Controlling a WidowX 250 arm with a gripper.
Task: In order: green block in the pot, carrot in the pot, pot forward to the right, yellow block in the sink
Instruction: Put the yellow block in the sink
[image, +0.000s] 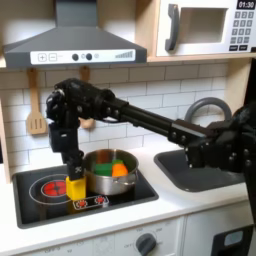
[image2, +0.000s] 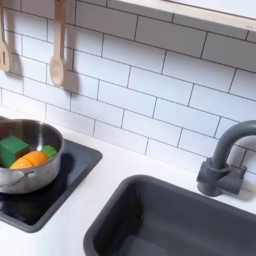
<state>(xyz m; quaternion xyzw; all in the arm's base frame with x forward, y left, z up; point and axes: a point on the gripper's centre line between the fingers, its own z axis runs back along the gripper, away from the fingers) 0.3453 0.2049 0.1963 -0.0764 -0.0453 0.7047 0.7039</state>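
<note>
In the first exterior view my gripper (image: 73, 172) points straight down over the yellow block (image: 76, 187), its fingertips at the block's top edge. The fingers look spread to about the block's width, so open. The yellow block stands on the black stovetop (image: 45, 190), just left of the silver pot (image: 104, 181). The pot holds the green block (image: 107, 164) and the carrot (image: 120, 170). In the second exterior view the pot (image2: 20, 178) sits at the left edge with the green block (image2: 11, 150) and the carrot (image2: 32, 159) inside. The dark grey sink (image: 195, 170) (image2: 170, 220) lies to the right.
A dark arched faucet (image: 205, 107) (image2: 226, 160) stands behind the sink. Wooden utensils (image: 36, 105) (image2: 58, 55) hang on the tiled wall. A range hood (image: 75, 42) hangs above the stove, and a microwave (image: 205, 27) sits at the upper right.
</note>
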